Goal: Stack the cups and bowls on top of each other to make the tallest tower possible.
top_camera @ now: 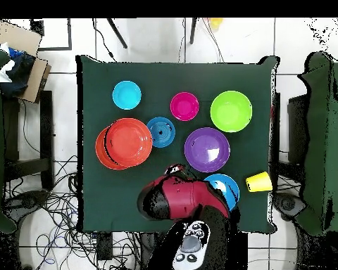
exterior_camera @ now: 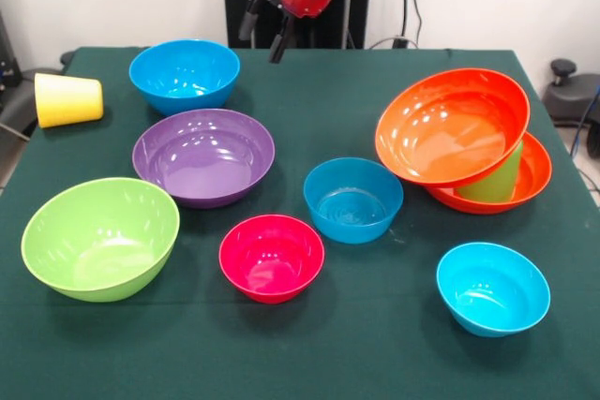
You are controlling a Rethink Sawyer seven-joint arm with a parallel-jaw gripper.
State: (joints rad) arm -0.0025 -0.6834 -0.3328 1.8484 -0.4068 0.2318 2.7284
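My gripper (exterior_camera: 264, 35) hangs open and empty above the table's far side, just right of a blue bowl (exterior_camera: 185, 74). A yellow cup (exterior_camera: 67, 100) lies on its side at the far left. At the right, one orange bowl (exterior_camera: 452, 125) leans tilted on a light green cup (exterior_camera: 494, 180), which stands in a second orange bowl (exterior_camera: 534, 180). Loose on the cloth are a purple bowl (exterior_camera: 203, 155), a lime green bowl (exterior_camera: 100, 236), a pink-red bowl (exterior_camera: 272, 257), a second blue bowl (exterior_camera: 352, 199) and a small cyan bowl (exterior_camera: 492, 288). In the overhead view the red arm (top_camera: 182, 197) partly covers the blue bowl (top_camera: 230, 187).
The table (exterior_camera: 375, 353) is covered in dark green cloth. Other tables stand at both sides of it, and a cardboard box (top_camera: 20, 60) sits past one corner. Cables lie on the floor around the pedestal.
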